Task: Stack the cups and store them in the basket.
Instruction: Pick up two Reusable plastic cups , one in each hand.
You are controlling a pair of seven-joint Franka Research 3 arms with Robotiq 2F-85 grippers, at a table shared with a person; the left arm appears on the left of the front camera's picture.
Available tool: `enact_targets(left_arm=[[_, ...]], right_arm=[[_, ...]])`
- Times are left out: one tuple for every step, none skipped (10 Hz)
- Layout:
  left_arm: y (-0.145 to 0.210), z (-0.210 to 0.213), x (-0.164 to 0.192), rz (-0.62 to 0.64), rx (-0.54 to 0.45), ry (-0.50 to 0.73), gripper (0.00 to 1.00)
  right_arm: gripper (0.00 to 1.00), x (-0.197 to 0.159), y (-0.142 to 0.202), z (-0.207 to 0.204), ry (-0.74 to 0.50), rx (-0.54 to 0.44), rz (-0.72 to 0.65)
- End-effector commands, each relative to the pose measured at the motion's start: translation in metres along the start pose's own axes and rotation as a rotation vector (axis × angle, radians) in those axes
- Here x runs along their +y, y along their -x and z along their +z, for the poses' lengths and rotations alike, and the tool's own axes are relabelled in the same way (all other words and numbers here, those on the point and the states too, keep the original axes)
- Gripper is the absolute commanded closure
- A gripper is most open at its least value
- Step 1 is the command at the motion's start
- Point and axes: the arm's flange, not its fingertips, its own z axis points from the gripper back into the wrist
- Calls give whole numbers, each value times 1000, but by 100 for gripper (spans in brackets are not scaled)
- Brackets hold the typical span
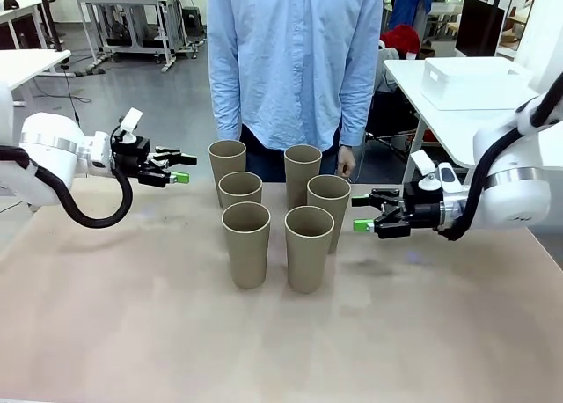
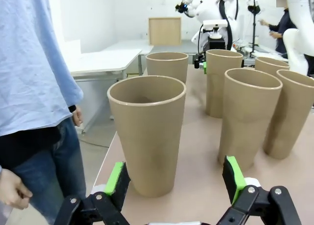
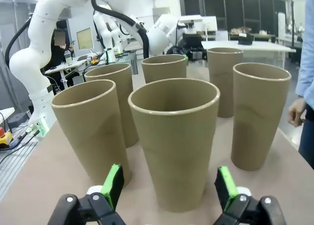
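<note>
Six tan cardboard cups [image 1: 246,245] stand upright and unstacked in a tight cluster at the middle of the tabletop [image 1: 132,333]. The left gripper [image 1: 182,168] and the right gripper [image 1: 361,214] hover at either flank, both with jaws spread wide and pinching nothing. The chief hazard is the crowding. Each gripper faces an outer cup, the back-left cup [image 1: 227,161] on one side and the right-hand cup [image 1: 329,205] on the other. Jaws this wide are likely to clip a neighbour on the way in and tip it, which could set several of these tall, light cups rolling. Too hard a squeeze could also buckle a thin cardboard wall, and a cup lowered off-centre would jam on a rim rather than nest. A person in a pale blue shirt [image 1: 290,60] stands at the far edge with one hand [image 1: 346,161] hanging near the back row, within reach of a sweeping arm. What appears to be the basket [image 1: 471,82] is a white bin on a separate white table behind the right arm, well apart from the cups (its handles cannot be made out at this range), so the finished stack faces a long carry. The tabletop is matt beige and otherwise bare, in a workshop of white benches and grey floor.
</note>
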Motion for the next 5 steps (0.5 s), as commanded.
enact_targets(left_arm=[[4,-1,11,15,-37,35,0],[10,-6,14,11,-53,39,0],[18,-12,15,9,-75,61,0],[22,-18,17,8,-84,69,0],[24,-23,18,1,-92,82,0]], right_arm=[[0,-10,5,-8,20,-64,51],[0,-14,8,-12,23,-74,45],[0,-18,12,-17,-3,-77,37],[0,-20,14,-19,-23,-80,29],[0,-21,16,-20,-38,-81,22]])
